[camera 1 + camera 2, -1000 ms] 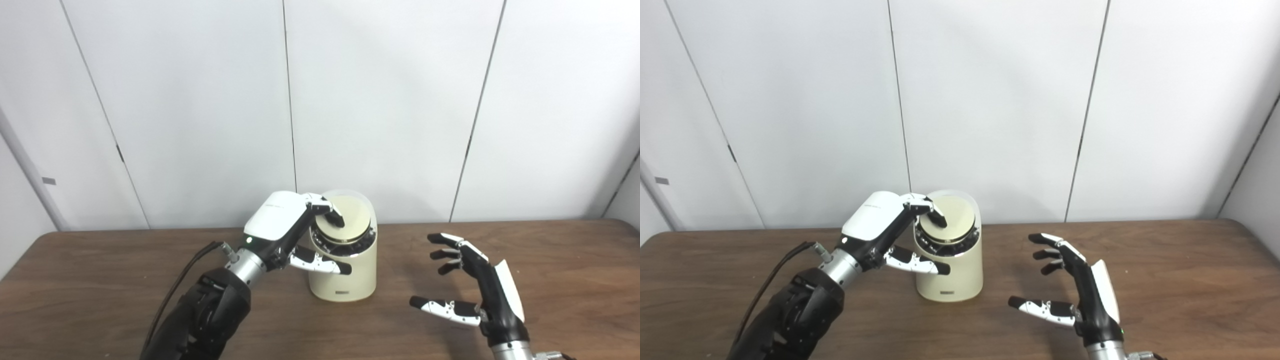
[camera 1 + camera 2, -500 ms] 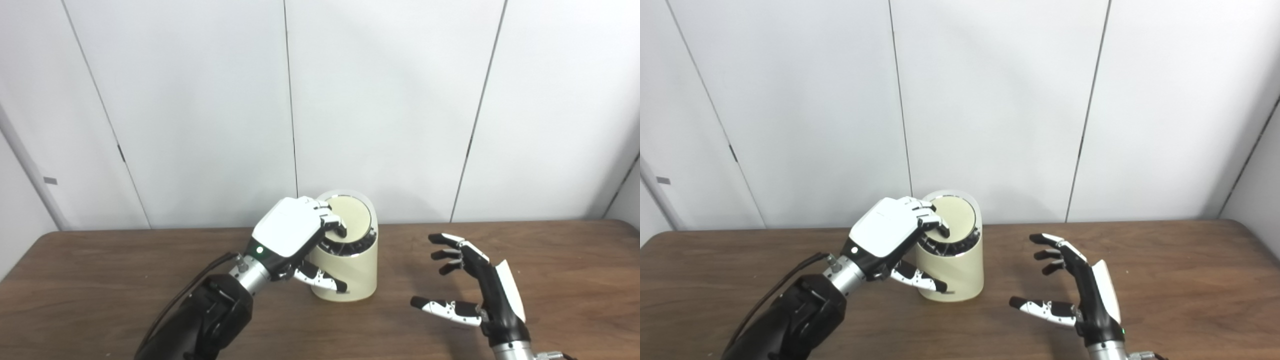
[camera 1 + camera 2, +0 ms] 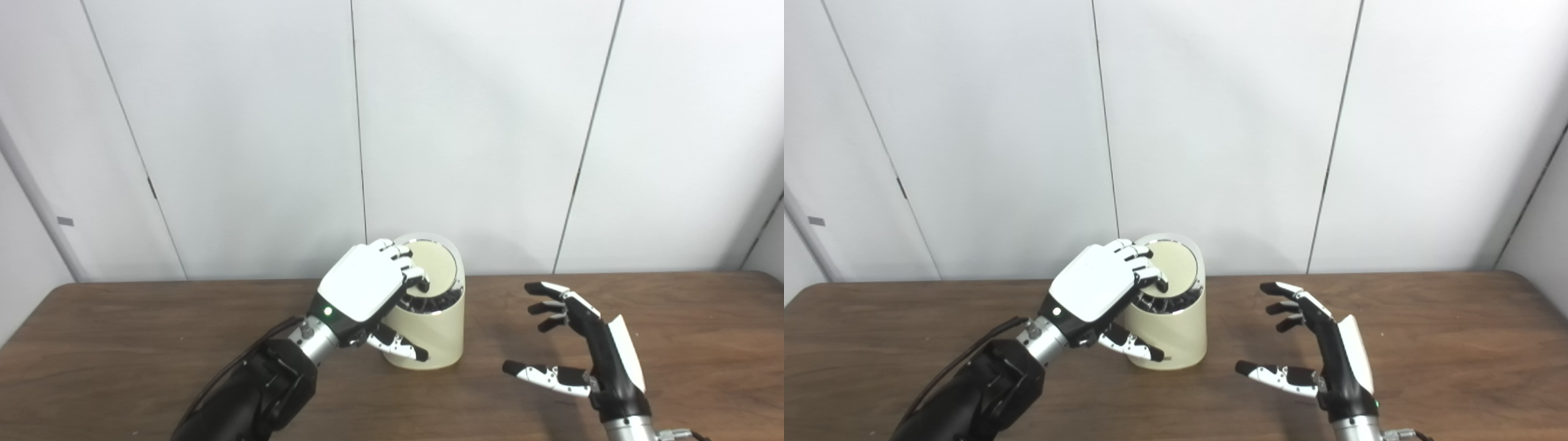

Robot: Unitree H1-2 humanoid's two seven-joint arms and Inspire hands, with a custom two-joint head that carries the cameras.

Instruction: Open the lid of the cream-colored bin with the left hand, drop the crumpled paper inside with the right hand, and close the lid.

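The cream bin (image 3: pixel 429 334) is standing upright on the wooden table (image 3: pixel 122 343), at about 12 o'clock from the table's middle and close to the white wall panels (image 3: pixel 478 122) behind it. Its round lid (image 3: pixel 436 264) is sitting tilted toward the camera, with a dark band and a metallic ring showing under the lid's near edge, and it is shut. The left hand (image 3: pixel 367 291) is resting over the bin's 9 o'clock side: its fingers (image 3: pixel 411 275) are curling down onto the lid's left edge and touching it, while the thumb (image 3: pixel 398 348) is lying against the bin's front wall lower down; it is pressing rather than gripping, and it is holding nothing. The right hand (image 3: pixel 1323 352) is hovering above the table at 3 o'clock from the bin, well apart from it, palm turned toward the bin, fingers spread and slightly curved, thumb pointing toward 9 o'clock, with nothing in it. The crumpled paper is not showing in either view; whether it is lying inside the bin cannot be told.
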